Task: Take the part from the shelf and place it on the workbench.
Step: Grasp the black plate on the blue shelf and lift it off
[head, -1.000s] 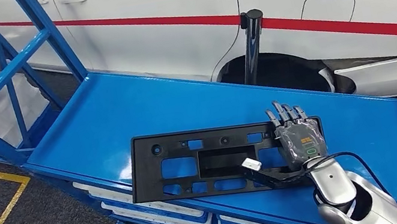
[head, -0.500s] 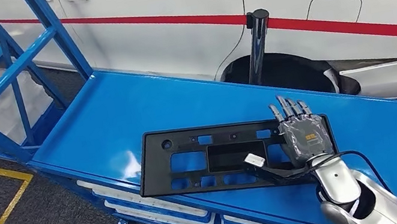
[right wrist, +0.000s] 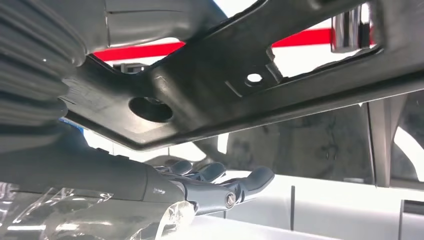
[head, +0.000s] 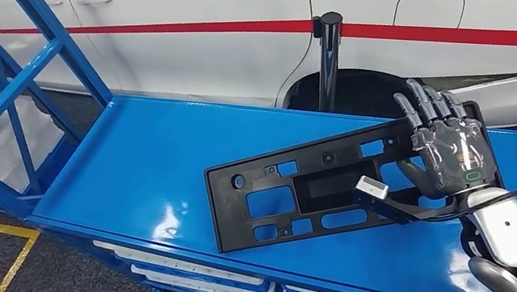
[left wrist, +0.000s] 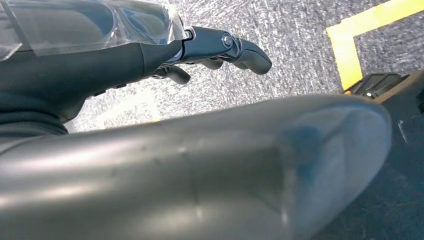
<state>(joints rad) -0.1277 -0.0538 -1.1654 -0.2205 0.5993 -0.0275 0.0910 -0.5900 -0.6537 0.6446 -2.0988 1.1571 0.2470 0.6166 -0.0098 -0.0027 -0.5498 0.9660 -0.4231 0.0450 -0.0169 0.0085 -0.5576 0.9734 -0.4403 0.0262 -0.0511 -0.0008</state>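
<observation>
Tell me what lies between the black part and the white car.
In the head view, a bare strip of blue workbench, then a black post stands between the black part and the white car.

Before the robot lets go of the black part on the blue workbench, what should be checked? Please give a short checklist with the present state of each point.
1. Right hand holds the black part: ok.
2. Part is over the workbench: ok.
3. Part lies flat on the bench: cannot tell; the held end looks raised.
4. Bench surface beside the part is free: ok.
5. Part keeps clear of the black post: ok.
6. Left hand holds nothing: ok.
</observation>
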